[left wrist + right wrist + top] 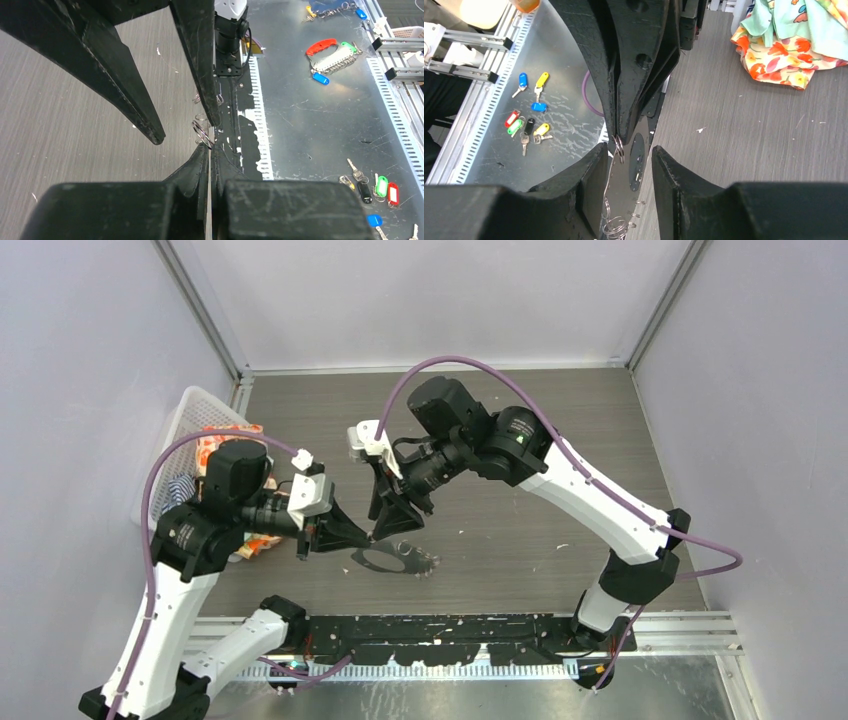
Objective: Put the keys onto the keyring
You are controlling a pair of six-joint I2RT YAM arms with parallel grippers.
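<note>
My left gripper point(372, 536) is shut, its tips pinching a small silver split ring point(201, 131) of the keyring point(412, 567). The rest of the keyring, a thin wire loop fringed with small rings point(616, 224), hangs in the air above the table. My right gripper point(629, 147) is open, and its two fingers straddle the left fingertips point(620, 135) and the pinched ring without touching either. In the left wrist view the right fingers point(150, 127) come in from above. No key shows at either gripper; the keys in view are on the metal bench.
A white basket point(195, 410) holding flowered cloth point(794, 45) stands at the table's left edge. Bunches with coloured tags point(526, 125) lie on the metal bench point(320, 130) beyond the near edge. The black base rail point(450, 635) runs along the front.
</note>
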